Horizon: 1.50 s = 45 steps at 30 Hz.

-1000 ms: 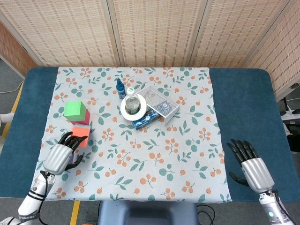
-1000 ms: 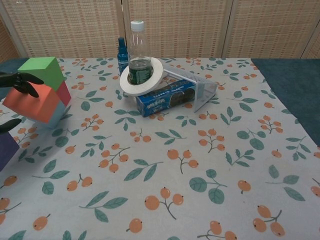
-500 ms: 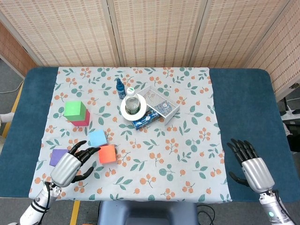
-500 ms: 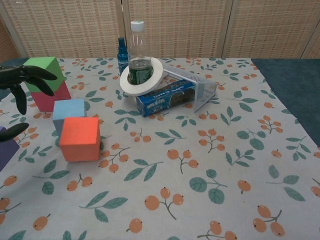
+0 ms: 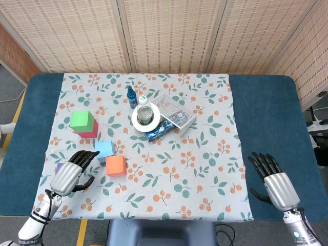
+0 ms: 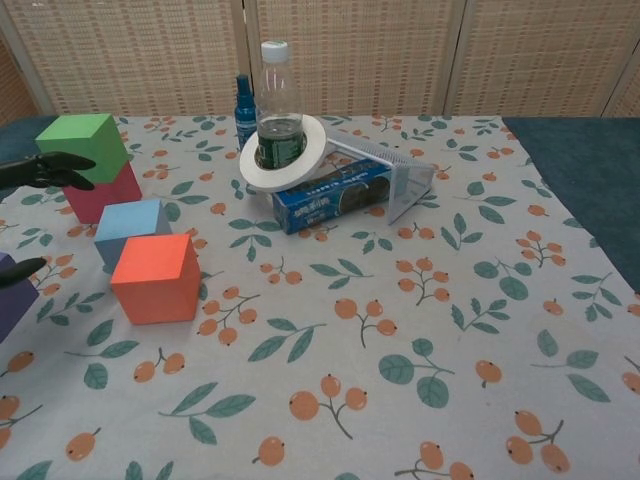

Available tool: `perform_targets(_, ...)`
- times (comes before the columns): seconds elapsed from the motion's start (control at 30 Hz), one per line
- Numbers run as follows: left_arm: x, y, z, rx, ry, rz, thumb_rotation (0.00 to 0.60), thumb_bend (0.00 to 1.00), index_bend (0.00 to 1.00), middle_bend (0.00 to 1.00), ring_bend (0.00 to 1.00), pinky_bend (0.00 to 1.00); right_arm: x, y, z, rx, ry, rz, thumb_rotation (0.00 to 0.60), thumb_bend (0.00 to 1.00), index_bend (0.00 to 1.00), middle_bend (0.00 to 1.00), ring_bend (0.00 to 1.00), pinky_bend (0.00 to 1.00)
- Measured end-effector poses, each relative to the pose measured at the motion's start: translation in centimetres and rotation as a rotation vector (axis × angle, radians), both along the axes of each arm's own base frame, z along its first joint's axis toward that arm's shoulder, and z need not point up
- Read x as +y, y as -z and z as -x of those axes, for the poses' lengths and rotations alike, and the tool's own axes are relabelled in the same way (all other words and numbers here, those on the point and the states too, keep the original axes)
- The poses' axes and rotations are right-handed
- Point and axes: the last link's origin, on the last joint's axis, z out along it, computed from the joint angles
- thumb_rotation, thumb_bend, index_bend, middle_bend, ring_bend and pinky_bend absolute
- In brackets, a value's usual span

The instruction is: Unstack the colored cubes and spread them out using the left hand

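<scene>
A green cube point(image 5: 81, 121) point(image 6: 83, 145) sits stacked on a pink-red cube point(image 5: 90, 130) point(image 6: 100, 192) at the left of the floral cloth. A light blue cube point(image 5: 105, 149) point(image 6: 131, 226) rests on the cloth, and an orange cube point(image 5: 116, 165) point(image 6: 156, 278) stands just in front of it. A purple cube point(image 5: 59, 166) point(image 6: 12, 300) lies at the far left, mostly hidden under my left hand point(image 5: 70, 176). That hand is open, fingers spread toward the blue cube, holding nothing. My right hand point(image 5: 274, 183) hovers open over the blue table at the lower right.
A water bottle point(image 5: 144, 110) ringed by a white tape roll point(image 6: 282, 155), a blue box point(image 6: 330, 197), a clear tilted container point(image 5: 177, 114) and a small blue bottle point(image 5: 131, 96) cluster at the table's middle back. The cloth point(image 5: 189, 169) covers the table's centre.
A second ago my left hand held the orange cube by the stack; it set it down in front of the blue cube, let go and drew back left.
</scene>
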Motion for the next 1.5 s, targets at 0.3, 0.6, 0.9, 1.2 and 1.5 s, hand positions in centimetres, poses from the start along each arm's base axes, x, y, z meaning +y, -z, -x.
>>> perform_targets(0.3,1.2,1.8,0.9,0.078,-0.007,0.057,0.600,0.39,0.00,0.00,0.00,0.03,0.1,-0.1,-0.1,-0.004,-0.002,-0.002,0.600,0.13,0.00,0.00,0.00,0.00)
perform_targets(0.6,2.9,5.1,-0.1,0.144,0.060,0.081,0.600,0.37,0.00,0.00,0.00,0.03,0.1,0.1,0.0,-0.004,-0.001,-0.014,0.600,0.13,0.00,0.00,0.00,0.00)
perform_targets(0.9,3.8,6.6,-1.7,0.174,0.114,0.084,0.600,0.37,0.00,0.00,0.04,0.02,0.0,-0.2,0.0,-0.010,0.003,-0.004,0.600,0.13,0.00,0.00,0.00,0.00)
perform_targets(1.2,3.9,7.6,-2.0,0.215,0.097,0.109,0.600,0.36,0.00,0.00,0.18,0.02,-0.1,-0.4,0.1,-0.013,0.005,0.003,0.600,0.13,0.00,0.00,0.00,0.00)
perform_targets(1.5,3.9,7.8,-2.5,0.171,0.132,0.074,0.600,0.41,0.09,0.16,0.50,0.08,-0.1,-0.3,0.1,-0.012,0.007,0.001,0.600,0.13,0.00,0.00,0.00,0.00)
